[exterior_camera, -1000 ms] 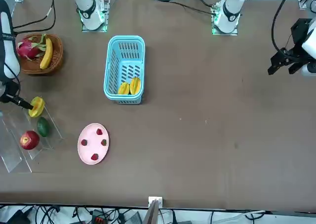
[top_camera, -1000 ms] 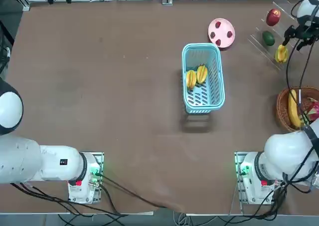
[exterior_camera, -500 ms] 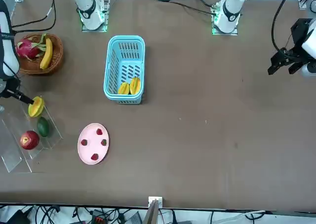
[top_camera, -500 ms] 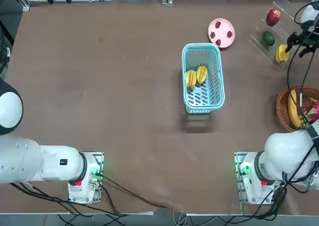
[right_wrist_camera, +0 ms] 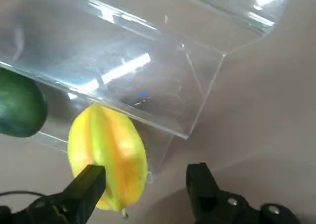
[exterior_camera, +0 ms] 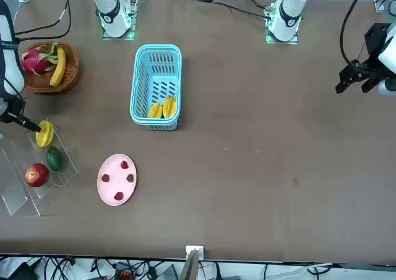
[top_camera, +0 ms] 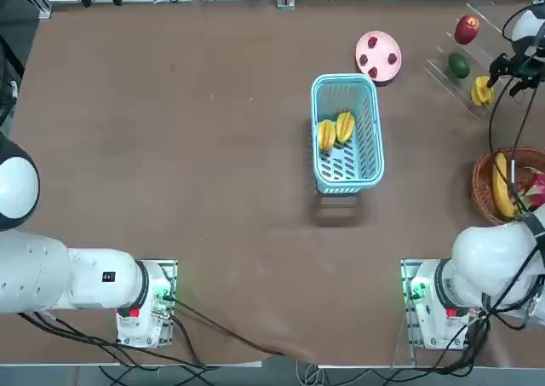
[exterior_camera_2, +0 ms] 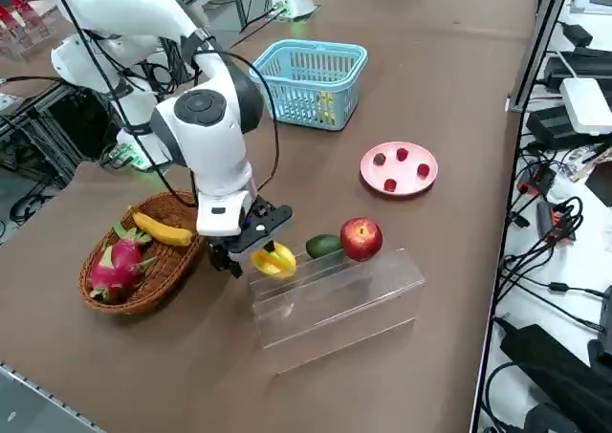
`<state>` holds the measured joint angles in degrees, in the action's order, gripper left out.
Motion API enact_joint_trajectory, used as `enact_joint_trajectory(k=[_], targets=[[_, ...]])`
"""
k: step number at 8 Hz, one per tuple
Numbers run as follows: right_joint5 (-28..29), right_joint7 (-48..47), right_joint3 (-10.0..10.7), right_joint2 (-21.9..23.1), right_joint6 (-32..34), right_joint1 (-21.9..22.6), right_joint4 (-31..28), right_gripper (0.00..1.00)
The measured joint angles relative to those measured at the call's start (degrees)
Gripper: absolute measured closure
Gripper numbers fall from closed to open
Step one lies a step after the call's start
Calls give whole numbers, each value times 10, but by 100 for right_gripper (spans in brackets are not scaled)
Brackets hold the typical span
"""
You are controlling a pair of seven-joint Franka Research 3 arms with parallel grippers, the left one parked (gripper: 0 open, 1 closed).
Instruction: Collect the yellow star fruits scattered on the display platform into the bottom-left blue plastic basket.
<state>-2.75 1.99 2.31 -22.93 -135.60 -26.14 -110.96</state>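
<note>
One yellow star fruit (top_camera: 482, 90) (exterior_camera: 44, 133) (exterior_camera_2: 274, 258) (right_wrist_camera: 107, 155) lies at the near end of the clear display platform (top_camera: 443, 72) (exterior_camera: 18, 190) (exterior_camera_2: 335, 299) (right_wrist_camera: 197, 61). My right gripper (top_camera: 499, 72) (exterior_camera: 25, 123) (exterior_camera_2: 236, 256) (right_wrist_camera: 145, 184) hangs low beside it, open. The fruit sits just ahead of one finger and is not gripped. Two more star fruits (top_camera: 335, 131) (exterior_camera: 162, 109) lie inside the blue plastic basket (top_camera: 373, 122) (exterior_camera: 133, 94) (exterior_camera_2: 316, 51) at mid-table.
A green fruit (top_camera: 459, 65) (exterior_camera: 54, 158) (exterior_camera_2: 323, 246) (right_wrist_camera: 19, 108) and a red apple (top_camera: 466, 30) (exterior_camera: 36, 175) (exterior_camera_2: 360, 238) share the rack. A pink plate (top_camera: 378, 45) (exterior_camera: 116, 179) (exterior_camera_2: 399, 168) holds small red fruits. A wicker basket (top_camera: 479, 190) (exterior_camera: 71, 76) (exterior_camera_2: 143, 294) holds a banana and a dragon fruit.
My right gripper has shifted a little to the robot's right beside the star fruit on the rack and stays open. The fruit has barely moved.
</note>
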Motion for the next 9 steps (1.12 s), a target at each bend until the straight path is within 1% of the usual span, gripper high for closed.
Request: enact_joint_trajectory(k=[2,6,7,8,9], targets=[[2,0,-3,-5,-12,1,-4,0],[3,0,-16,-21,-33,1,-4,0],[3,0,-16,-21,-33,1,-4,2],[3,0,-16,-20,-33,1,-4,6],[4,0,-16,-20,-33,1,-4,25]])
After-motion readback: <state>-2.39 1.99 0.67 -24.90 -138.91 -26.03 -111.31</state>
